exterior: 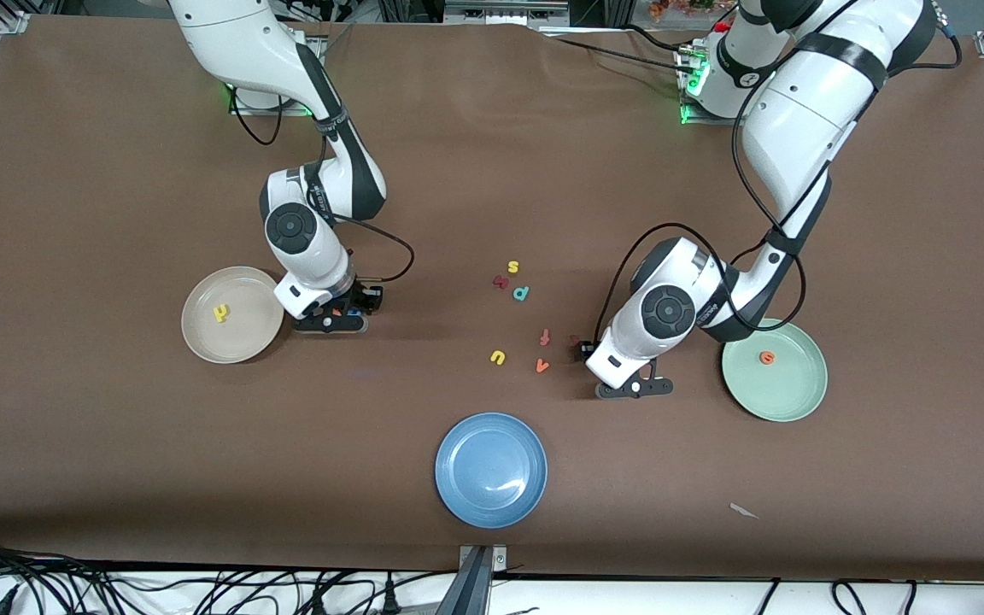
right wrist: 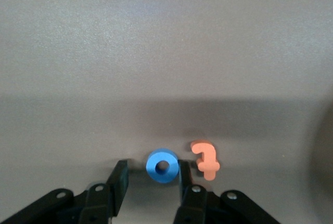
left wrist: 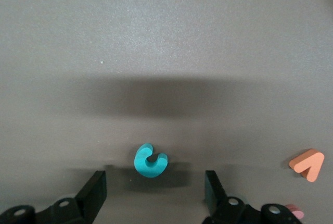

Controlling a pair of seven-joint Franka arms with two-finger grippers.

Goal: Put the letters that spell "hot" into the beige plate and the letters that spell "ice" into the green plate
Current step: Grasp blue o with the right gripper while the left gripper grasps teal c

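Observation:
My right gripper (right wrist: 151, 176) is down at the table beside the beige plate (exterior: 202, 337), which holds the yellow h (exterior: 220, 313). Its fingers stand open around the blue o (right wrist: 162, 165); one finger touches it and the other is apart. The orange t (right wrist: 205, 159) lies just outside that finger. My left gripper (left wrist: 153, 188) is low beside the green plate (exterior: 787, 397), open, with the teal c (left wrist: 151, 160) lying between its fingertips, untouched. The orange e (exterior: 767, 358) lies in the green plate. A dark red letter (exterior: 575, 340) lies by the left wrist.
Loose letters lie mid-table: yellow s (exterior: 512, 267), another dark red letter (exterior: 500, 281), teal p (exterior: 522, 293), yellow u (exterior: 498, 357), red-orange f (exterior: 545, 337), orange v (exterior: 542, 366). A blue plate (exterior: 492, 470) sits nearer the front camera.

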